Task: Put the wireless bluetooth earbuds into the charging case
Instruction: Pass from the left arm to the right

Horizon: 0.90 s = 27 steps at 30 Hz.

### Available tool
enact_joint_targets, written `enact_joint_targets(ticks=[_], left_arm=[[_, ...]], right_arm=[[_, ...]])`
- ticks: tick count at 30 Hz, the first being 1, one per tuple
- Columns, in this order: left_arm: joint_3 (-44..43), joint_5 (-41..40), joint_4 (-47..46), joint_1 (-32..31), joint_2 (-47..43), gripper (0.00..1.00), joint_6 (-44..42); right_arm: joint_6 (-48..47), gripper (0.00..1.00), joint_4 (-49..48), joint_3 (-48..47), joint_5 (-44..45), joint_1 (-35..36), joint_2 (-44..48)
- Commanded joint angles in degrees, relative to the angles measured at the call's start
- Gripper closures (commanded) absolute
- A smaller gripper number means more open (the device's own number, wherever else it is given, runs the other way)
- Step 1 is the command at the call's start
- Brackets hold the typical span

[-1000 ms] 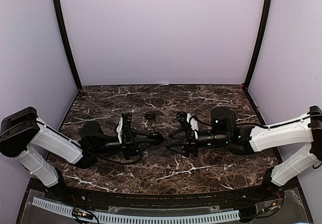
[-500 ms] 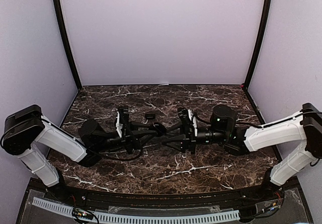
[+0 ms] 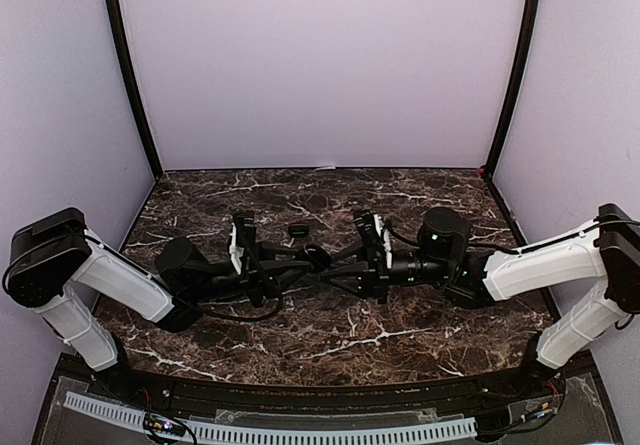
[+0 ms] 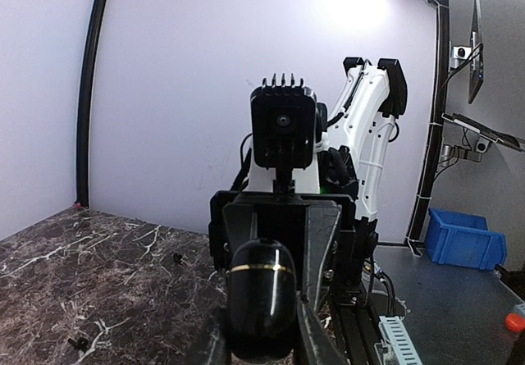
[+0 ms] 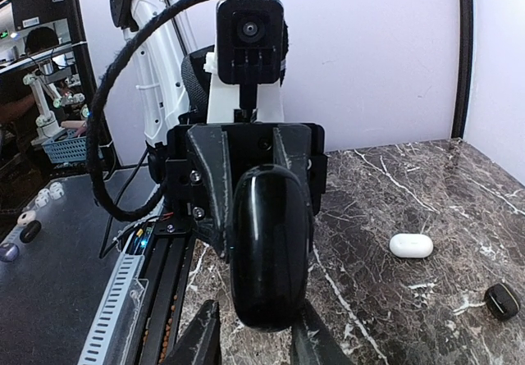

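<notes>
A glossy black charging case [image 4: 261, 295] with a thin gold seam is clamped end-on in my left gripper [image 4: 261, 344], well above the table. My right gripper [image 5: 256, 340] faces it from the other side. Its fingers flank the same charging case [image 5: 271, 246]; the right finger touches it and a sliver of marble shows beside the left finger. In the top view both grippers [image 3: 308, 258] [image 3: 328, 265] meet at the table's middle around the case [image 3: 317, 254]. Two tiny black specks, probably earbuds [image 4: 177, 257] [image 4: 78, 343], lie on the marble.
A white case [image 5: 410, 245] and a small black case [image 5: 500, 299] lie on the marble beyond my right gripper. A small black object [image 3: 298, 230] sits just behind the grippers. Purple walls close in the table [image 3: 420, 335].
My right gripper has risen and edged left until it met the case held by the left gripper, and its fingers have narrowed around it. The left gripper shifted slightly right and up.
</notes>
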State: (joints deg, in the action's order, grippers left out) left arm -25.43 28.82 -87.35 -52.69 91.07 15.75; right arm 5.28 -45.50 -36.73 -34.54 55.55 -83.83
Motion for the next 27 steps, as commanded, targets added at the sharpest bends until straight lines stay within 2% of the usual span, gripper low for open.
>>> enact_joint_targets(ticks=[1, 17, 21, 24, 27], left_arm=[[-0.9, 1.5, -1.7, -0.1, 0.2, 0.78, 0.6], [-0.7, 2.4, -1.6, -0.1, 0.9, 0.78, 0.8], [-0.6, 2.3, -1.6, -0.1, 1.0, 0.77, 0.8], [-0.3, 2.1, -1.4, -0.1, 0.7, 0.68, 0.8], [0.9, 2.1, -0.6, -0.1, -0.6, 0.5, 0.5]], right_arm=[[1.0, 0.71, -3.2, -1.4, -0.2, 0.0, 0.3], [1.8, 0.73, -3.0, -2.2, -0.6, -0.1, -0.3], [1.9, 0.85, -3.0, -2.2, -1.1, -0.1, -0.5], [1.6, 0.87, -2.2, -2.1, -1.7, -0.5, -0.2], [0.1, 0.9, 2.0, -2.5, -3.8, -1.6, 0.7]])
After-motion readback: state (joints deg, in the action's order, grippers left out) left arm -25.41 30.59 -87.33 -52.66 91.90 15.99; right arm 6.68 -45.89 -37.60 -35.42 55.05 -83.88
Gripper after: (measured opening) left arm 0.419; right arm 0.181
